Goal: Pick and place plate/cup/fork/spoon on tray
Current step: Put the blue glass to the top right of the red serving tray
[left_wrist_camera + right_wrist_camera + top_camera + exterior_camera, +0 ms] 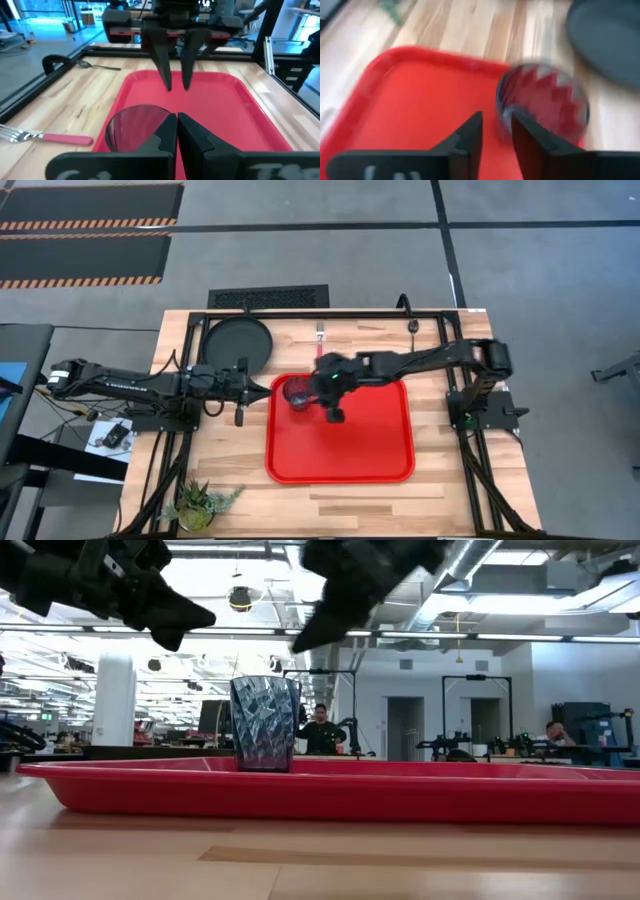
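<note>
The cup (297, 395), a dark see-through tumbler, stands upright on its base in the far left corner of the red tray (360, 450). My right gripper (176, 87) hangs open over the tray just to the cup's right, fingers pointing down, clear of the cup (265, 725). My left gripper (177, 125) is shut and level at the tray's left edge, just short of the cup, holding nothing. The black plate (238, 343) lies on the table at the far left. The red-handled fork (320, 335) and the dark spoon (412, 330) lie along the far edge.
A small potted green plant (200, 505) stands at the table's near left corner. The rest of the tray's floor (225, 115) is bare red. A black metal frame runs along the table's sides and far edge.
</note>
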Robot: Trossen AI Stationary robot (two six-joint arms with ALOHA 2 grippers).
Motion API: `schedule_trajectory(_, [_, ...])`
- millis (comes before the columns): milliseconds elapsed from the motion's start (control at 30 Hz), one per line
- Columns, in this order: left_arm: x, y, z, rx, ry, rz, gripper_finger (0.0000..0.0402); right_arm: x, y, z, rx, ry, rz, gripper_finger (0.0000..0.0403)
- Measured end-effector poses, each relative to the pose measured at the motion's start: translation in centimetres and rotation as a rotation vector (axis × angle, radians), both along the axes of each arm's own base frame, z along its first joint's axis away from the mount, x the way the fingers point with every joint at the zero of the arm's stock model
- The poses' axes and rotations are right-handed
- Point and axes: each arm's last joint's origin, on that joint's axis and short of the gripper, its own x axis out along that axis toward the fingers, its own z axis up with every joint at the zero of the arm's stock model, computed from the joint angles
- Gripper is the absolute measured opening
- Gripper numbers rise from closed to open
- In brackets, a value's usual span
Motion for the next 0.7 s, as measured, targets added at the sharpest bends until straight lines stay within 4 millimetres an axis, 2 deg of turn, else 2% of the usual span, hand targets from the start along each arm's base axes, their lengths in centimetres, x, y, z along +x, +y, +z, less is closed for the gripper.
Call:
schedule_trajectory(167, [0.0, 0.0, 0.2, 0.021, -0.02, 0.004, 0.0, 1.6, 1.0, -0.3, -0.126, 0.105, 0.023, 0.0188])
schedule_trajectory(333, [0.0, -0.1, 0.2, 0.015, -0.023, -0.008, 0.0, 3.1, 1.3, -1.0, -0.168, 0.151, 0.08, 0.0203])
schedule_trajectory(467, [0.0, -0.4, 0.2, 0.016, -0.014, -0.021, 0.0, 3.6, 1.2, -1.5, -0.195, 0.155, 0.107, 0.0191])
schedule_trajectory(533, [0.0, -0.5, 0.2, 0.016, -0.024, -0.023, 0.0, 3.3, 1.0, -2.4, -0.195, 0.219, 0.112, 0.018])
schedule_trajectory(700, [0.0, -0.5, 0.7, 0.014, -0.066, -0.022, 0.0, 3.6, 1.1, -3.7, -0.184, 0.259, 0.109, 0.0134])
